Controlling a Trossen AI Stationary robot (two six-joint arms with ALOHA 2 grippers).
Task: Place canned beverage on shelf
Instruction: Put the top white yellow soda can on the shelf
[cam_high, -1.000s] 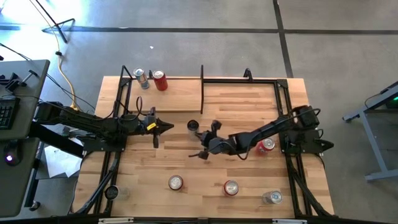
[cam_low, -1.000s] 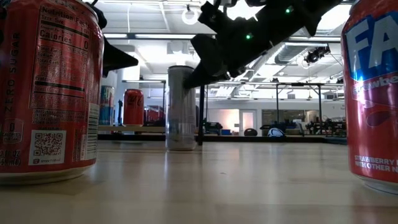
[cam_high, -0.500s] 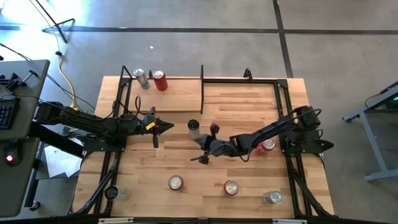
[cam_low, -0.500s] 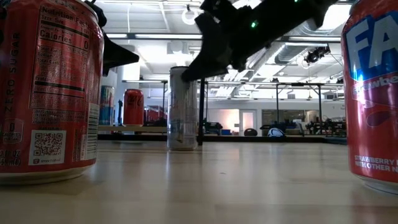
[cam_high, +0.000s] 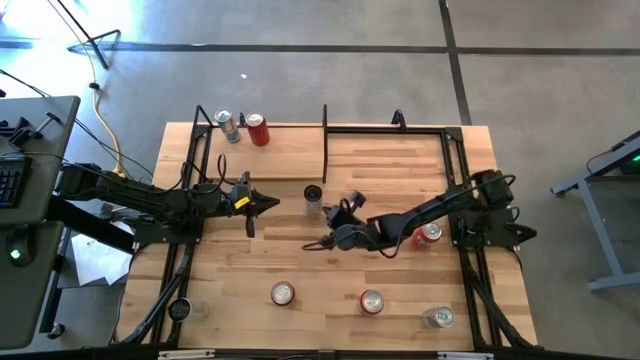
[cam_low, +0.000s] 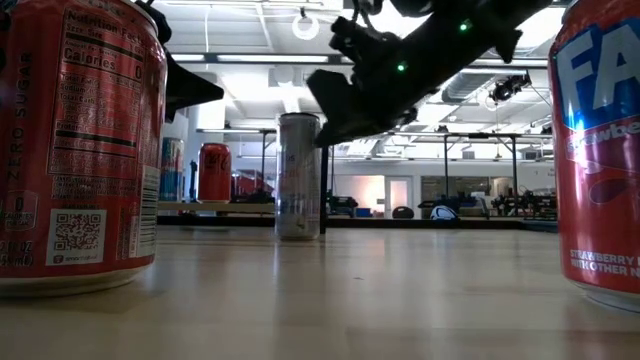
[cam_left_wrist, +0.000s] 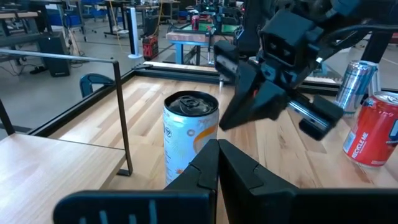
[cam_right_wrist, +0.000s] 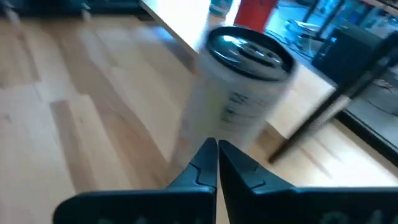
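pale wood shelf (cam_high: 275, 150) stands at the table's (cam_high: 400, 160) far left, carrying a silver can (cam_high: 229, 127) and a red can (cam_high: 258, 130). the tall white can (cam_high: 313, 199) stands upright mid-table, just off the shelf's near edge. the right gripper (cam_high: 340, 222) sits just beside it, fingertips together, gripping nothing. the left gripper (cam_high: 262, 205), fingertips also together and empty, waits near the can's other side.

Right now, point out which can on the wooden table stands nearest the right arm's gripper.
The tall silver-white can with a dark lid, standing alone mid-table beside the pale-wood shelf. The right gripper hovers next to it; the other cans stand farther off.
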